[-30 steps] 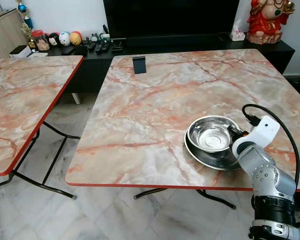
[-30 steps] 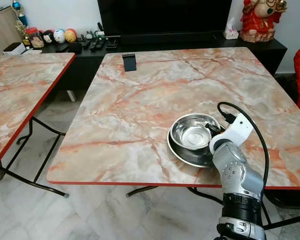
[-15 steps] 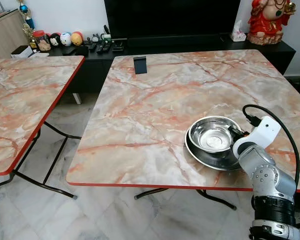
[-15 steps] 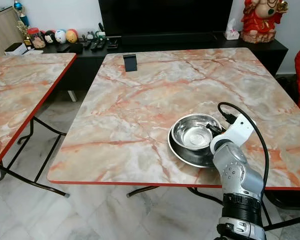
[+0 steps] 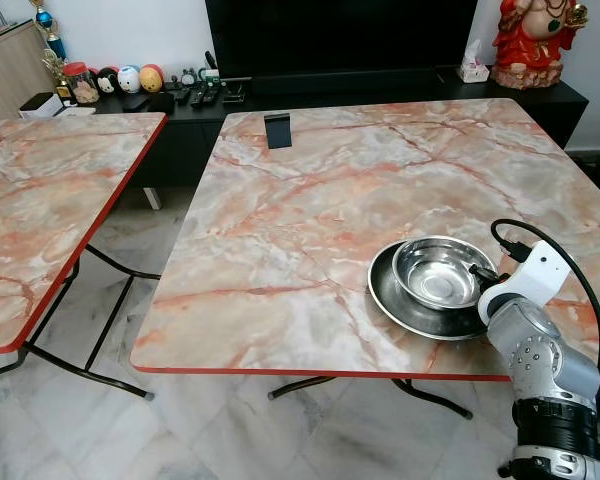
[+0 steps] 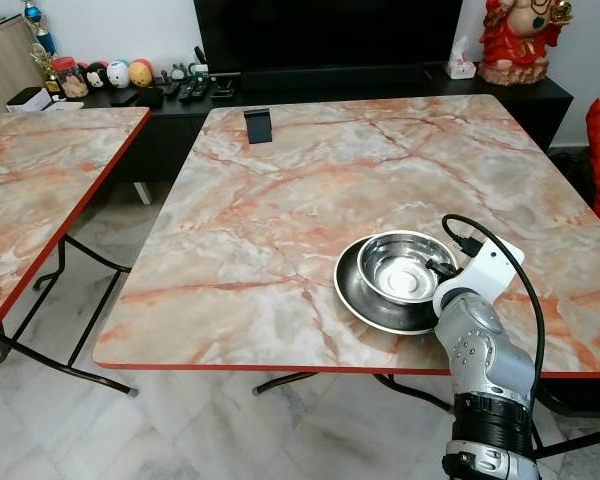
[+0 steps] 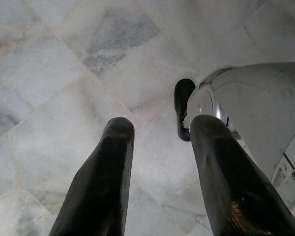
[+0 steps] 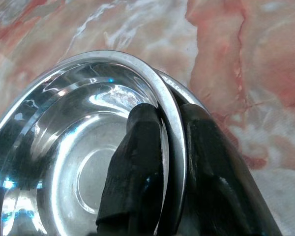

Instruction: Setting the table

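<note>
Right claw (image 8: pixel 169 147) pinching bowl (image 5: pixel 444 272) rim, bowl on plate (image 5: pixel 395 300).

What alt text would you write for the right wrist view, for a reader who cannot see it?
The right gripper pinches the rim of a shiny steel bowl, one black finger inside it and one outside. The bowl sits on a steel plate, on a pink marble-patterned table.

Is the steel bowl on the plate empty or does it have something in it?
Empty: the steel bowl shows only its bare shiny bottom, with the right pincer clamped on its rim.
</note>
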Motion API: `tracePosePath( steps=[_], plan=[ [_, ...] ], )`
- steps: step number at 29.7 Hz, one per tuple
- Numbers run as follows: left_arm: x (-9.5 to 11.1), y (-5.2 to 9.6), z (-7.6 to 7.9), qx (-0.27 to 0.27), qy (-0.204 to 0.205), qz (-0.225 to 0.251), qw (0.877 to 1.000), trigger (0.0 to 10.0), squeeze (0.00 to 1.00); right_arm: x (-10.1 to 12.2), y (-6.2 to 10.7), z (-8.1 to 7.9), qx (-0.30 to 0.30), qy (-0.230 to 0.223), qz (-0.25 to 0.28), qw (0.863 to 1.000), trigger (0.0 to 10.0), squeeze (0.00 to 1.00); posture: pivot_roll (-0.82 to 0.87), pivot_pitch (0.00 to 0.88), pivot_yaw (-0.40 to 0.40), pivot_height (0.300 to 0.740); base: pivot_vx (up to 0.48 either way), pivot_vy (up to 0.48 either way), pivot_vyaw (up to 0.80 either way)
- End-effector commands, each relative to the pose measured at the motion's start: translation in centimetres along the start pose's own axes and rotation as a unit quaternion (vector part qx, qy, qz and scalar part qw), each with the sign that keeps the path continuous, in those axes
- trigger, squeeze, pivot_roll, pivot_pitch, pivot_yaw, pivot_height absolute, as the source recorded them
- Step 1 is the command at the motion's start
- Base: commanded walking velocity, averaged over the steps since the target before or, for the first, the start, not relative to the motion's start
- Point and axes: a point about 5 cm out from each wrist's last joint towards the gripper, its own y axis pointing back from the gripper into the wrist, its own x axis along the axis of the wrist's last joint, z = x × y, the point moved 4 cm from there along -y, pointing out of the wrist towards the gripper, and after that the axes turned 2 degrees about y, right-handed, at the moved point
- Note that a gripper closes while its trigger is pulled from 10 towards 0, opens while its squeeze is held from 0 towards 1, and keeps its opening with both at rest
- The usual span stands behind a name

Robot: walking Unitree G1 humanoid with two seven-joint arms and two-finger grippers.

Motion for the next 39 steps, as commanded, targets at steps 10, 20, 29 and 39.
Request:
tracePosePath(
  steps=[10,20,29,39],
  plan=[
    [-0.6,0.3,-0.7,0.006,-0.005,-0.012,1.000,10.0,0.00,-0.5,0.1,-1.7,0.034,0.007,-0.012,0.999,10.0,0.00,-0.14,0.000,0.067,0.740,0.000,0.000,0.00],
    [-0.6,0.3,-0.6,0.006,-0.004,-0.011,1.000,10.0,0.00,-0.3,0.0,-0.7,0.010,0.012,-0.008,1.000,10.0,0.00,-0.14,0.000,0.066,0.740,0.000,0.000,0.00],
    [-0.6,0.3,-0.6,0.005,-0.004,-0.012,1.000,10.0,0.00,-0.3,0.0,-0.7,0.007,0.015,-0.007,1.000,10.0,0.00,-0.14,0.000,0.067,0.740,0.000,0.000,0.00],
    [-0.6,0.3,-0.5,0.004,-0.004,-0.012,1.000,10.0,0.00,-0.1,0.0,-0.6,0.004,0.017,-0.004,1.000,10.0,1.00,-0.14,0.000,0.066,0.740,0.000,0.000,0.00]
  ],
)
